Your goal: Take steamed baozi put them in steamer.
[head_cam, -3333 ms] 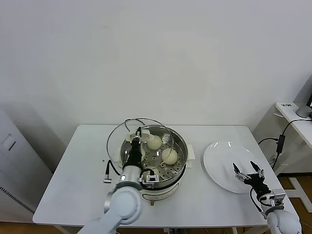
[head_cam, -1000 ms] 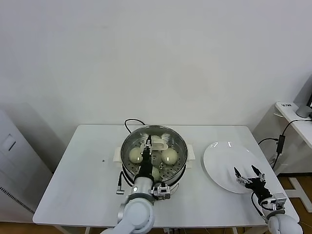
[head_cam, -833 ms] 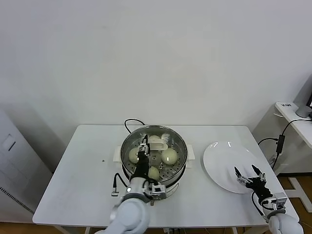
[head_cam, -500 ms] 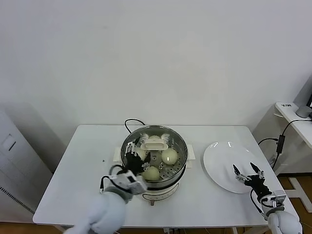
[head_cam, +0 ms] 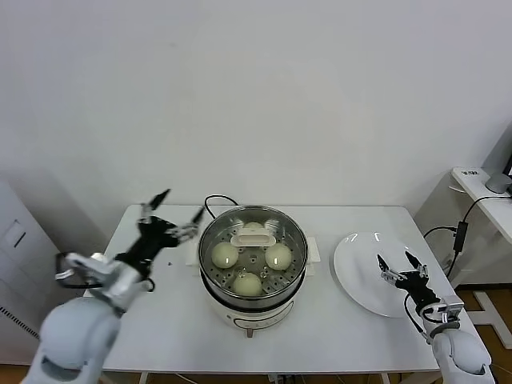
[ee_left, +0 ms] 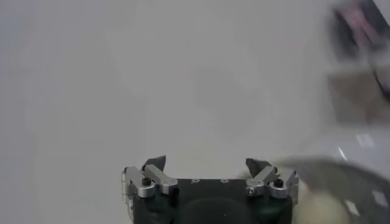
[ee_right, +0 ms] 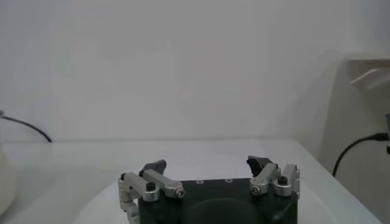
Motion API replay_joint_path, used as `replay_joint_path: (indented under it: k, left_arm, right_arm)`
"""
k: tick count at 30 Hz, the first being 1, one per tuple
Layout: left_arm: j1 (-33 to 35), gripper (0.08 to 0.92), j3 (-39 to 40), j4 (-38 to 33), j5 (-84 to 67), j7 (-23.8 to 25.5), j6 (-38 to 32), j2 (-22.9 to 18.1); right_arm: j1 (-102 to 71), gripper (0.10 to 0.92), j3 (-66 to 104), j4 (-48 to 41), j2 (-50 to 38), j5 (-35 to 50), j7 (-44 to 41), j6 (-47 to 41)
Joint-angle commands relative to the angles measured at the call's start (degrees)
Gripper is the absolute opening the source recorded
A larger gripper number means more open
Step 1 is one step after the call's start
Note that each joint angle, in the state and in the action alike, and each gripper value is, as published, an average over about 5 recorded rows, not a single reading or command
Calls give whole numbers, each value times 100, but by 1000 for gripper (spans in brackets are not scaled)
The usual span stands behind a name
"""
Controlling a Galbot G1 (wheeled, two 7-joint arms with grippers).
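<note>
The steamer (head_cam: 253,254) sits in the middle of the white bench (head_cam: 144,320), a bit nearer the back edge; its glass lid (head_cam: 253,234) with the cream handle looks to be on top. Three steamed baozi (head_cam: 225,254) show through the lid, resting on the tray with holes; a fourth one peeks out at the back, behind the handle, but it is hard to be sure. The white plate (head_cam: 376,272) by the right edge has no bun on it; so I think the job is done, or very nearly done.

The left gripper (head_cam: 170,214) is up in the air near the left side of the steamer, toward the back left corner; its fingers are wide apart and hold nothing. The right gripper (head_cam: 398,268) hangs just above the plate; its fingers are wide apart too, and it grips nothing.
</note>
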Motion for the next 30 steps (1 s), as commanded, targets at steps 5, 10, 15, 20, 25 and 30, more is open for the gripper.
replay_joint_path:
  k: [5,10,15,20,25,30]
  left_arm:
    - [779,823,-1233,1464,-1364,-611,-1092,-41]
    - [756,823,-928,1813,-674,-779,-1099,-157]
    - [675,823,-769,2258,-214,-838,-1102,-178]
    - [675,823,-610,2556,117,-845,-1242,-210]
    - [700,823,-515,2680,300,-819,-1406,-302]
    - [707,823,-498,2661,318,-809,-1430,-317]
  right_arm:
    - [-214,823,145,598,43,-35,198,-174]
    - [-273,823,208,775,78,-96,246,-315]
    - [-302,823,193,839,81,-32,315,-362]
    - [-314,823,156,872,141,-7,363,-379]
    - [-311,823,83,899,177,-17,413,-409]
    - [-320,823,42,940,195,-21,498,-481]
